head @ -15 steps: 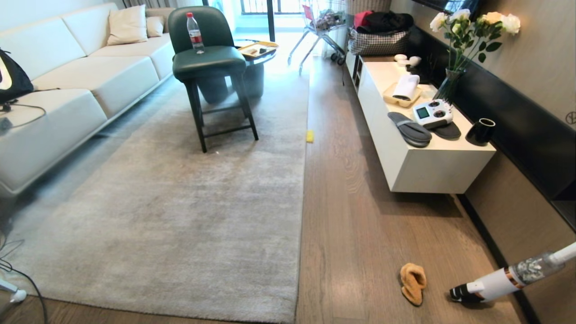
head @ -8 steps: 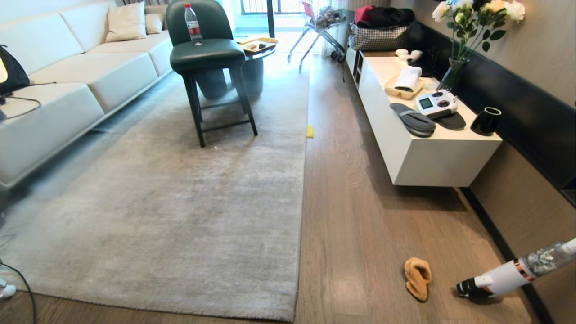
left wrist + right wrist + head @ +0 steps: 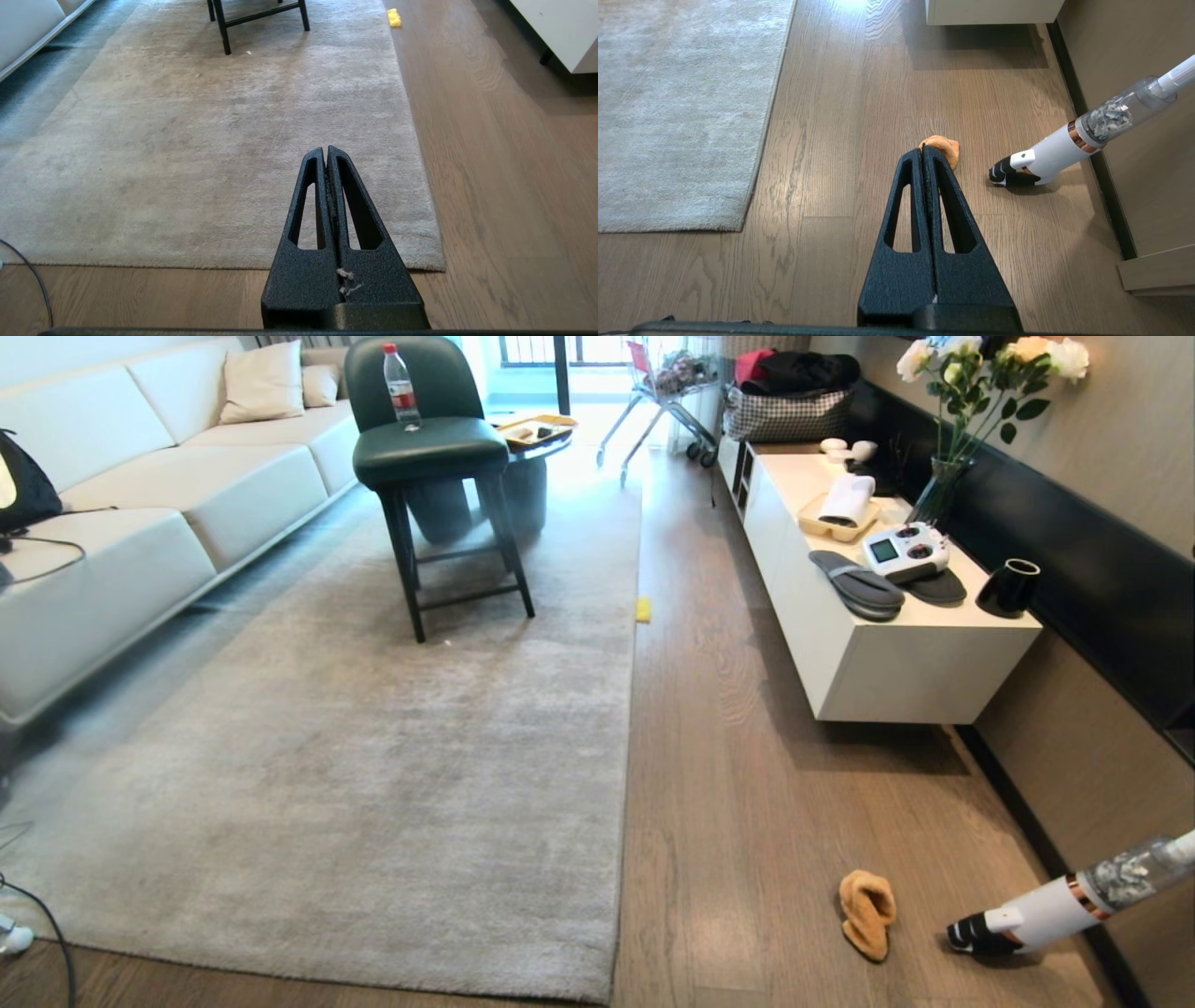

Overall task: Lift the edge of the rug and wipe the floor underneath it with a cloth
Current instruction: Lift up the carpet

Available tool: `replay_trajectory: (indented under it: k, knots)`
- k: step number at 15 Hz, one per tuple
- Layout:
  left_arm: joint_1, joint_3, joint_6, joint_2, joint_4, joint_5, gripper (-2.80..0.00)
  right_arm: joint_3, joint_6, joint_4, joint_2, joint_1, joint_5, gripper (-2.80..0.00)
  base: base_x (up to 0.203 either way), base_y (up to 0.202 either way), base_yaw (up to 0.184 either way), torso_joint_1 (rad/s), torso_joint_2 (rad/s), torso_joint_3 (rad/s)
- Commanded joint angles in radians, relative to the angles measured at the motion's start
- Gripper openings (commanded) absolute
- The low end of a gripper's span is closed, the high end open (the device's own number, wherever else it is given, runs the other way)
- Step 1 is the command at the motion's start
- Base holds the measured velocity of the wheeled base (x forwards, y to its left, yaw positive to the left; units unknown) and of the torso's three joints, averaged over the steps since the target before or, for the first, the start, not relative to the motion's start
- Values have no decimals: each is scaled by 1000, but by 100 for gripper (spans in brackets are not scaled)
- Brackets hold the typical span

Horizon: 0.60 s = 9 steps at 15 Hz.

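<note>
A cream three-seat sofa is lining the left side of the room. A dark green padded chair is standing at the far end of the large pale grey-beige short-pile rug, carrying a clear plastic bottle on its seat. The rug edge is lying flat along the grey-brown wood-grain plank floor, with a small yellow block touching it farther up. The left gripper is hanging clenched and empty above the rug's near right corner. The fluffy orange-yellow terry cloth is lying on the floor, well apart from the rug edge, with the right gripper hanging clenched and empty above it. A white handheld vacuum is resting just right of the cloth, below the white low cabinet.
</note>
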Motion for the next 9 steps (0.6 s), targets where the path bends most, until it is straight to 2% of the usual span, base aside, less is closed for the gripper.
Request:
replay_trajectory:
  k: [1,9]
  knots:
    - [0,0,0,1,0,0,-280,0,0,-1,0,0,0,-280,0,0,0,0,0,0]
    - [0,0,0,1,0,0,-280,0,0,-1,-1,-1,0,-280,0,0,0,24,44,45]
